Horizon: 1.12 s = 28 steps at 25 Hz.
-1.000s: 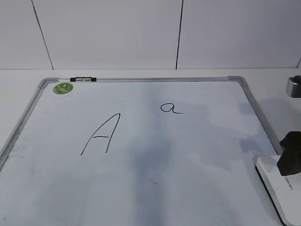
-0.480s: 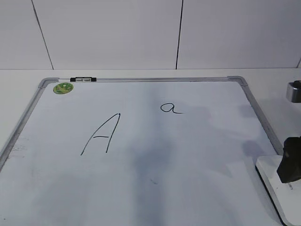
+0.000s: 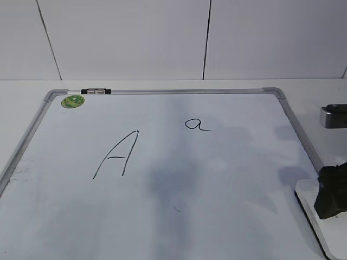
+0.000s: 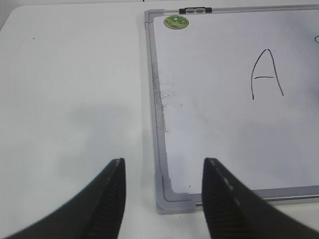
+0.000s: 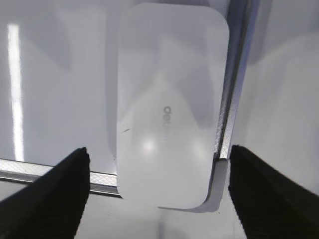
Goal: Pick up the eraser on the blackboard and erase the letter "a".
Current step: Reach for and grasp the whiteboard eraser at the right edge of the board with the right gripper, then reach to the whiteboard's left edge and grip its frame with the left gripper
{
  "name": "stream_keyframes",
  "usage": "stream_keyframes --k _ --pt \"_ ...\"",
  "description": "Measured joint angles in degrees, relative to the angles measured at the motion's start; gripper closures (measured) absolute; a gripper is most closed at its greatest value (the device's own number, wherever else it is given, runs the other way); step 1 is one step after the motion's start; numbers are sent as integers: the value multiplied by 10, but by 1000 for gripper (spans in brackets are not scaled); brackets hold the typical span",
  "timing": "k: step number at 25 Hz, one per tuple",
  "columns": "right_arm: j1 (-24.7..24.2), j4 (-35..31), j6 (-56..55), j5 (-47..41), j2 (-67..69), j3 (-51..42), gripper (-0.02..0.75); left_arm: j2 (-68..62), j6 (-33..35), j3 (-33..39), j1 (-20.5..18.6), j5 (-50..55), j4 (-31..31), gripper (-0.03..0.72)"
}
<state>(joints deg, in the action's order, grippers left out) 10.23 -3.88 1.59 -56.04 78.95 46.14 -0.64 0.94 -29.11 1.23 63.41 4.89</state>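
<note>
The blackboard (image 3: 162,91) is a white board with a silver frame, lying flat. The small letter "a" (image 3: 197,125) is written right of centre, beside a large capital "A" (image 3: 116,154). The white eraser (image 3: 317,214) lies at the board's near right corner and partly overhangs the frame. My right gripper (image 3: 332,192) hangs just above it. In the right wrist view the gripper (image 5: 159,151) is open, its fingers on either side of the eraser (image 5: 169,99) and apart from it. My left gripper (image 4: 164,164) is open and empty over the board's near left corner (image 4: 167,196).
A round green magnet (image 3: 72,101) sits at the board's far left corner, next to a black clip (image 3: 96,91) on the top frame. White table (image 4: 70,89) surrounds the board. A tiled wall stands behind.
My right gripper has come down towards the eraser and slightly nearer. The eraser, the letters and the board have not moved.
</note>
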Motion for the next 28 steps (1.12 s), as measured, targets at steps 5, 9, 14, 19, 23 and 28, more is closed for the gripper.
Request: stream_keyframes --k 5,9,14,19,23,28 --pt "0 0 0 25 33 0 77 0 0 0 0 0 0 317" --pt "0 1 0 41 55 0 78 0 0 0 0 0 0 317" --pt "0 19 1 64 70 0 81 0 0 0 0 0 0 318" --pt "0 24 1 76 85 1 84 0 0 0 0 0 0 317" --pt "0 24 1 81 97 1 89 0 0 0 0 0 0 317" --pt "0 23 1 84 104 1 99 0 0 0 0 0 0 317"
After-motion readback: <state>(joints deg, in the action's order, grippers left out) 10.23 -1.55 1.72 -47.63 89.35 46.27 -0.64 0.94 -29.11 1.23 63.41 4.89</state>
